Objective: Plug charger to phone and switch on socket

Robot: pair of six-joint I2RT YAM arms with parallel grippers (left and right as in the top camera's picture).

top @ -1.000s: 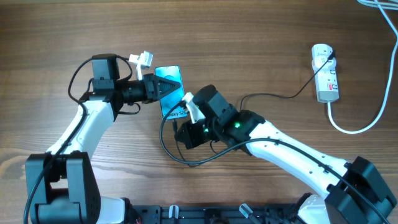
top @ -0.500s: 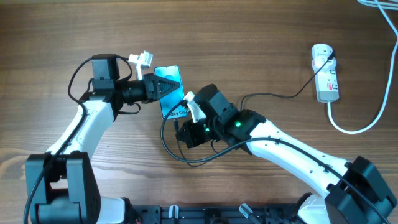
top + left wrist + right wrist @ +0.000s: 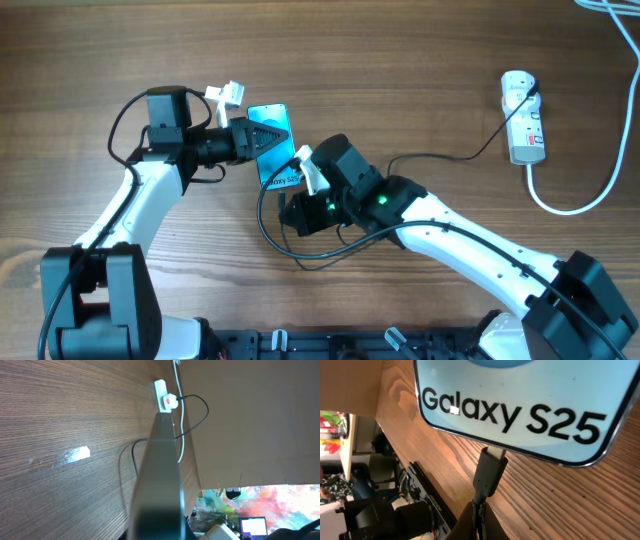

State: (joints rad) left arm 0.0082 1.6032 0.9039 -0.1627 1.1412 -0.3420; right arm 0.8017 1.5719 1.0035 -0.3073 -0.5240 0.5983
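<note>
Mid-frame, right hand (image 3: pixel 478 516) is pinching the charger (image 3: pixel 489 474) at the phone (image 3: pixel 520 405) port while left hand (image 3: pixel 258 141) is clamping the phone, so any skewed push is probably risking a jam or slip.

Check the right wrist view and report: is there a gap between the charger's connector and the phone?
No, the charger's connector meets the edge of the phone just below the Galaxy S25 lettering.

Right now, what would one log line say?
left gripper: shut on phone | right gripper: shut on charger | connector tip: at phone's edge, seating unclear | socket: no gripper near
</note>
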